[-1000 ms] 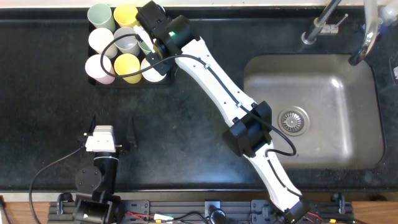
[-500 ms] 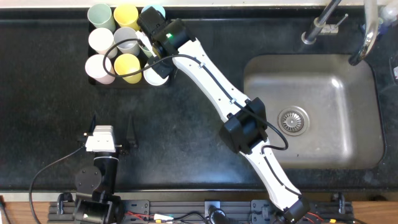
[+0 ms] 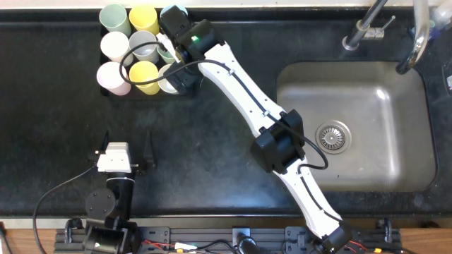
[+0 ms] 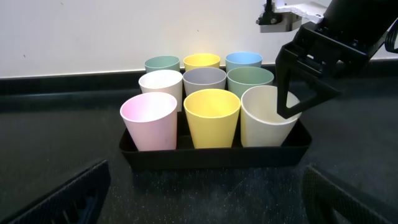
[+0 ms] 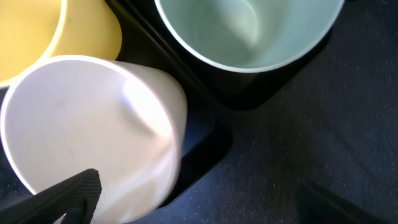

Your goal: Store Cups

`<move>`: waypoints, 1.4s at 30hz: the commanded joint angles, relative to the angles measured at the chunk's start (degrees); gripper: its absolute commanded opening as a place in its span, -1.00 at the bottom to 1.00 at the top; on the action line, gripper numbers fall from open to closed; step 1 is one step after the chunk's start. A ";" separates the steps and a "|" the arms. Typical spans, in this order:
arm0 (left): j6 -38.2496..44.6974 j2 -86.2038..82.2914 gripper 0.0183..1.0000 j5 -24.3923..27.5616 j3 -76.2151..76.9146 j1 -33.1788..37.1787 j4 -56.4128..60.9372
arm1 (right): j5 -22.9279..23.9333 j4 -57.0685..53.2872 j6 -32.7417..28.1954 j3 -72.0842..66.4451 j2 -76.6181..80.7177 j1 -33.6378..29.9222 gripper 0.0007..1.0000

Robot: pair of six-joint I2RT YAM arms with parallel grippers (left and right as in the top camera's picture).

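Nearest first, working outward from the arms' edge of the black worktop (image 3: 212, 155):

- Left gripper (image 3: 128, 141) sits low over the worktop, well short of the tray. Its fingers are spread wide with nothing between them.
- Black tray (image 4: 211, 158) comes next, near the back wall. It holds nine cups, mouths up, in three rows of three, packed close.
- Near row, starting from the end away from the sink: pink cup (image 4: 149, 119), yellow cup (image 4: 212, 117), then off-white cup (image 4: 266, 121) in the sink-side corner, standing on the tray floor.
- Right arm lies slantwise across the worktop from its base to that corner.
- Right gripper (image 3: 176, 73) is at the off-white cup with its fingers far apart. One dark finger is down in the cup's mouth and the other is out past the tray edge over the worktop. The cup wall sits between them and is not pinched.
- Middle row: white cup (image 4: 160, 84), grey cup (image 4: 205, 79), sage cup (image 4: 250, 78).
- Far row, by the wall: pale green cup (image 4: 161, 63), far yellow cup (image 4: 201, 61), blue cup (image 4: 244, 60).
- Off to the right is the steel sink (image 3: 381, 166), with a drain (image 3: 333, 136) in its floor and a tap (image 3: 367, 28) behind it.
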 commanded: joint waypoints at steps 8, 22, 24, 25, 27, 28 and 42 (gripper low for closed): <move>0.87 -0.52 1.00 0.59 -0.26 0.44 0.11 | 2.86 0.55 1.05 2.32 0.46 -0.20 1.00; 0.87 -0.52 1.00 0.59 -0.26 0.44 0.11 | 7.41 -5.73 3.26 12.90 -9.25 -4.04 0.99; 0.87 -0.52 1.00 0.59 -0.26 0.44 0.11 | 7.50 -8.22 3.26 12.87 -12.68 -5.86 1.00; 0.87 -0.52 1.00 0.59 -0.26 0.44 0.11 | 7.61 -9.70 3.26 12.79 -14.53 -6.78 1.00; 0.87 -0.52 1.00 0.59 -0.26 0.44 0.11 | 8.59 -11.41 3.26 11.78 -18.40 -8.28 1.00; 0.87 -0.52 1.00 0.59 -0.26 0.44 0.11 | 9.70 -11.30 3.30 9.79 -21.53 -9.16 1.00; 0.87 -0.52 1.00 0.59 -0.26 0.44 0.11 | 11.04 3.23 13.51 -65.13 -85.83 -26.29 1.00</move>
